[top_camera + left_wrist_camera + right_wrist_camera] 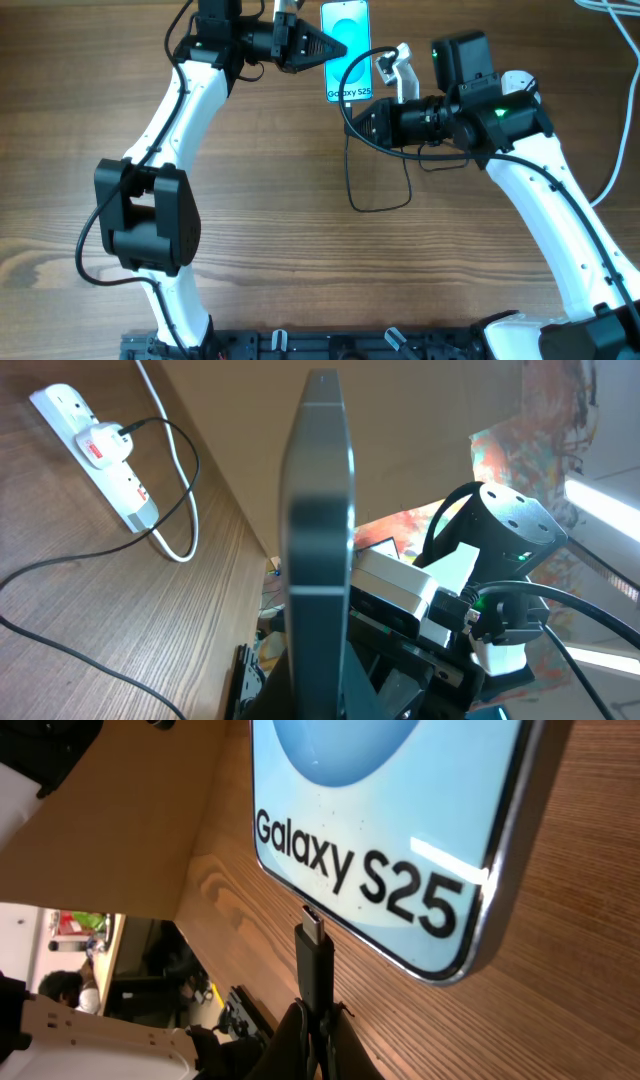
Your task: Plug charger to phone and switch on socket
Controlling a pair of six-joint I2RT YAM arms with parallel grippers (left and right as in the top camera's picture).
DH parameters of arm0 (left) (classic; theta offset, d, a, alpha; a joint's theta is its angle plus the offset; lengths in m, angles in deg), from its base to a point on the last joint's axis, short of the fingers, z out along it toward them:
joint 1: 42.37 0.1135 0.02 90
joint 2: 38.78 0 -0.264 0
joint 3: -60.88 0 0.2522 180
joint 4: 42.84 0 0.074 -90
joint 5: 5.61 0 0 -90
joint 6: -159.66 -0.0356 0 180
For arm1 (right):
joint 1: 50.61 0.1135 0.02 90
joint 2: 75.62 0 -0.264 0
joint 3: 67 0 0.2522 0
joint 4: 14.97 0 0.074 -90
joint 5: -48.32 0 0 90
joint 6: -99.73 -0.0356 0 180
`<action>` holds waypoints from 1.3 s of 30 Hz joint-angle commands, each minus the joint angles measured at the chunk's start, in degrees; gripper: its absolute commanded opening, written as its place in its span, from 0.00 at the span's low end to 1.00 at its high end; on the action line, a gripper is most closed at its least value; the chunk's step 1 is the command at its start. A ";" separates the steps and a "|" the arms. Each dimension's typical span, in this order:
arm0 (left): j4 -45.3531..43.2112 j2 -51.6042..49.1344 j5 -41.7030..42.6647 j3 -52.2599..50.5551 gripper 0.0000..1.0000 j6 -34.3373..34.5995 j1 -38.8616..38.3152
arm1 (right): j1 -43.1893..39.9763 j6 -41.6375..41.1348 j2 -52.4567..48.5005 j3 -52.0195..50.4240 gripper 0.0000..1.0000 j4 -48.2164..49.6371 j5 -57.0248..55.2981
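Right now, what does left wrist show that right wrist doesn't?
Left wrist only: the socket with its white cord, and the right arm; the phone appears edge-on. Right wrist only: the phone's screen reading Galaxy S25, and the charger tip at its lower edge, pinched in the right jaws. Both: phone, charger cable, wooden table.

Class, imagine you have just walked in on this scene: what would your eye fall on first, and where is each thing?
The phone at the far middle of the table grabs attention first, its cyan screen reading Galaxy S25. In the right wrist view, the plug tip of the charger, pinched in the right claw, meets the phone's lower edge. The white socket lies upper left in the left wrist view.
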 commanded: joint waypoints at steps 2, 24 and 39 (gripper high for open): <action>-0.20 2.08 1.95 0.70 0.04 -1.53 -0.33 | -0.22 -0.33 -1.33 1.40 0.04 -0.02 1.53; -0.22 2.08 1.92 0.70 0.04 -2.82 -0.33 | -2.27 1.60 -1.33 1.40 0.04 -1.88 6.19; 1.31 2.08 1.92 0.70 0.04 -2.80 -0.31 | -2.25 -0.24 -1.55 1.40 0.04 -1.27 4.57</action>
